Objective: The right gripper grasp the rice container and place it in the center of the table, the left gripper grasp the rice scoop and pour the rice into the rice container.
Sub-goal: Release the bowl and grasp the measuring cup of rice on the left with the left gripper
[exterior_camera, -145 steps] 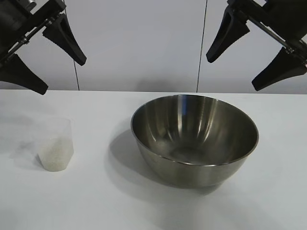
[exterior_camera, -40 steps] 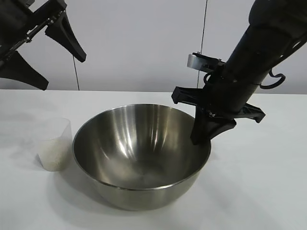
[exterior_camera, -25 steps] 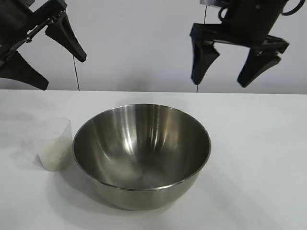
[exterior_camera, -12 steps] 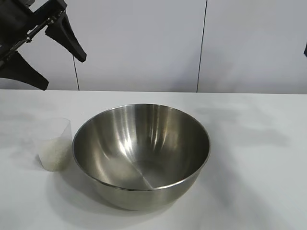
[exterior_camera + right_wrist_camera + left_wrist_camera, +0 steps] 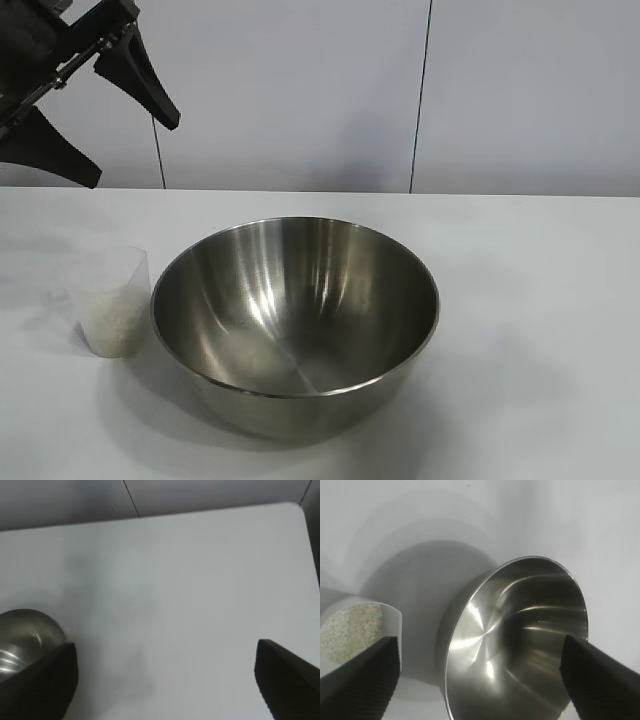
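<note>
Rice container [image 5: 295,325] sat upright on the worktop [image 5: 540,330] near the front edge, roughly centre and a bit left of it in the exterior view, inside bare, nothing gripping it. Rice scoop [image 5: 115,300] stood upright just beside the container's left rim, very close; contact couldn't be confirmed. Rice [image 5: 113,323] filled about the lower half of the scoop, whitish mass, none seen in the container. Left gripper [image 5: 95,115] hung high over the back-left of the worktop, above and behind the scoop, fingers [image 5: 140,80] spread wide, holding nothing. Left wrist view looked down between those fingers [image 5: 362,677] at scoop [image 5: 357,625] and container [image 5: 515,640] side by side. Right gripper [image 5: 165,680] was out of the exterior view; its wrist view showed both fingers [image 5: 287,675] spread wide over bare worktop [image 5: 190,580], empty, with the container rim [image 5: 30,635] off to one side, well apart from them
</note>
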